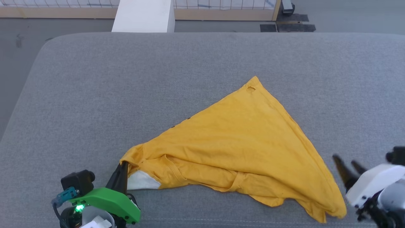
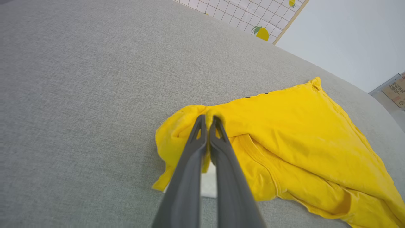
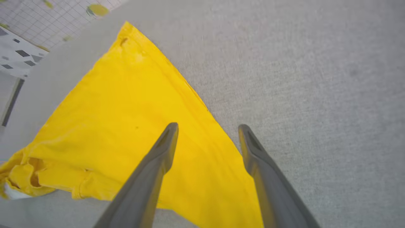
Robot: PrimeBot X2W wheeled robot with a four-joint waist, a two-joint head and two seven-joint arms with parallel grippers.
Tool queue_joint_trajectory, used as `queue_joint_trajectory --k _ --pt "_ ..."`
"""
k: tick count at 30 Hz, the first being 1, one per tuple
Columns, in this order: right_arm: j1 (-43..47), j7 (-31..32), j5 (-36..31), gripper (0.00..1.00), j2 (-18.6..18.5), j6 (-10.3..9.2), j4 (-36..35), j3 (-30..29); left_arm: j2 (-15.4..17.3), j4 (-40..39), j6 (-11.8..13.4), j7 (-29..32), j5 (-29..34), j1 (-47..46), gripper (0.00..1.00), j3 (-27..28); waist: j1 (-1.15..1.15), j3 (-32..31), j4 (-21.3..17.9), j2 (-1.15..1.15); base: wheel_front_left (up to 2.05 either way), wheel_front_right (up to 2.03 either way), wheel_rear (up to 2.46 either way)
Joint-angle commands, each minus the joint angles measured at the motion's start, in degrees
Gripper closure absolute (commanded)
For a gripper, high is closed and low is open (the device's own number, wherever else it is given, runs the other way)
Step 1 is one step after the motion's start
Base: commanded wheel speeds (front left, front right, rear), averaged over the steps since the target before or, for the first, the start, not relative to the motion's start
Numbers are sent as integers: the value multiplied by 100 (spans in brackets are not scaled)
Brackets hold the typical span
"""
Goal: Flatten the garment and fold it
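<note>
The garment [image 1: 240, 142] is a mustard-yellow T-shirt lying in a rough triangle on the grey cushion, its far corner pointing away with a small hole near it. A white patch of print shows at its near left end. My left gripper [image 1: 124, 167] is shut on the garment's bunched left end, and the left wrist view shows its fingers [image 2: 207, 122] pinching the yellow cloth [image 2: 300, 133]. My right gripper [image 1: 347, 166] stands open just right of the garment's near right corner. In the right wrist view its fingers [image 3: 207, 128] spread over the garment's right edge [image 3: 126, 120], holding nothing.
The grey upholstered surface [image 1: 202, 63] extends widely to the left, right and behind the garment. Beyond its far edge stand a white post [image 1: 144, 15] and a tiled wall panel with a wooden frame [image 1: 221, 12]. A cardboard box [image 2: 395, 88] sits off to one side.
</note>
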Motion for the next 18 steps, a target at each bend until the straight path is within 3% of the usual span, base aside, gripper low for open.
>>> queue_joint_trajectory --k 1,8,18 --pt "-139 -178 14 0 0 20 -133 -26 -16 11 27 -38 -76 77 100 11 1 -26 9 0 0 0 0" --pt "-1014 -410 -161 0 0 20 -382 134 -9 -54 0 -23 -75 -38 100 -22 1 210 170 0 0 0 0" --pt "-3399 443 -1416 0 0 20 777 756 -20 -180 -243 -30 -125 -562 100 -59 1 1217 903 0 0 0 0"
